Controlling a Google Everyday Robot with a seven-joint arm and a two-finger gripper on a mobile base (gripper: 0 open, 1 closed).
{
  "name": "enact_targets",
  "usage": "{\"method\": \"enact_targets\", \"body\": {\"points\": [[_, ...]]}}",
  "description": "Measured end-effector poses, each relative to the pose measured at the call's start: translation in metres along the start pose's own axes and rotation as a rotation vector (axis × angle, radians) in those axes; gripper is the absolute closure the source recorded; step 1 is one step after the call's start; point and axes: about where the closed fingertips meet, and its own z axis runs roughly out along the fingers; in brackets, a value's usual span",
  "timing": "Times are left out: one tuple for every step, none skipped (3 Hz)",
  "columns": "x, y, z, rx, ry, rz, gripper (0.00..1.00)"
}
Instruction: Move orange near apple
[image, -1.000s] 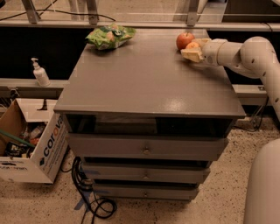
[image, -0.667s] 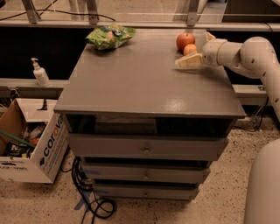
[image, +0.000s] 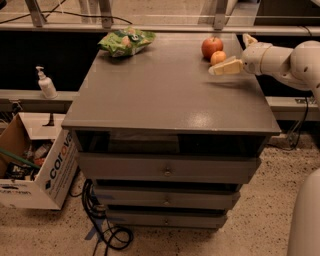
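The red apple (image: 211, 46) sits at the far right of the grey cabinet top (image: 165, 95). The smaller light-orange orange (image: 218, 57) rests on the top just in front of and to the right of the apple, touching or almost touching it. My gripper (image: 236, 54) is just right of the orange, above the top's right edge. It is open and holds nothing. One cream finger (image: 225, 67) points left just below the orange, and the other finger (image: 248, 39) sticks up behind.
A green snack bag (image: 126, 41) lies at the far left of the top. Drawers (image: 167, 170) front the cabinet. A soap dispenser (image: 46, 84) and a cardboard box (image: 35, 165) stand to the left. Cables (image: 107, 232) lie on the floor.
The gripper has let go of the orange beside the apple and drawn back a little to the right. The orange now shows free on the top.
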Motion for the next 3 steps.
{"method": "enact_targets", "body": {"points": [[-0.004, -0.011, -0.04, -0.027, -0.029, -0.002, 0.0], [0.0, -0.018, -0.084, -0.06, -0.038, -0.004, 0.0], [-0.001, -0.014, -0.085, -0.079, -0.039, -0.007, 0.0]]}}
